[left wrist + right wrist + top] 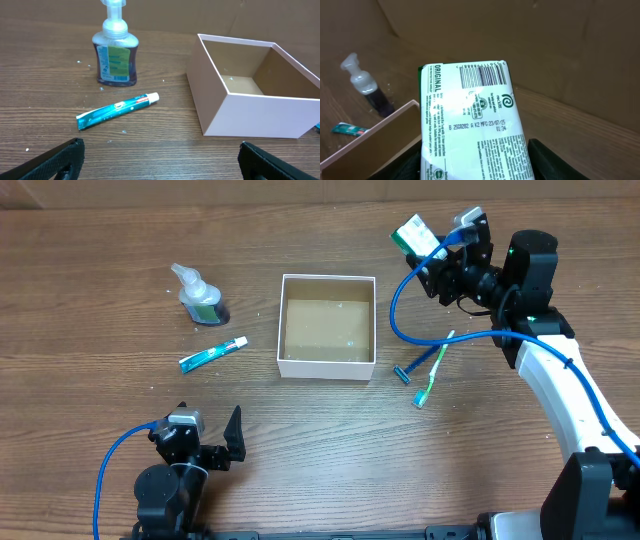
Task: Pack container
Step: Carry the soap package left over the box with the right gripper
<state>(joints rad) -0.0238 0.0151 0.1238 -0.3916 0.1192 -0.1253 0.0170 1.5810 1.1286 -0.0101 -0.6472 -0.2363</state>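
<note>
The container (328, 364), a square shallow box with white walls and brown inside, stands mid-table and holds nothing; it also shows in the left wrist view (225, 107) and its wall in the right wrist view (367, 142). My right gripper (428, 252) is shut on a green-and-white soap packet (412, 232), held in the air to the right of the box's far right corner; the packet fills the right wrist view (470, 120). My left gripper (215, 442) is open and empty near the front edge, left of the box.
A pump soap bottle (200, 296) and a teal toothpaste tube (212, 354) lie left of the box, seen also in the left wrist view as bottle (116, 55) and tube (117, 110). A blue razor (403, 373) and a green toothbrush (432, 372) lie right of it.
</note>
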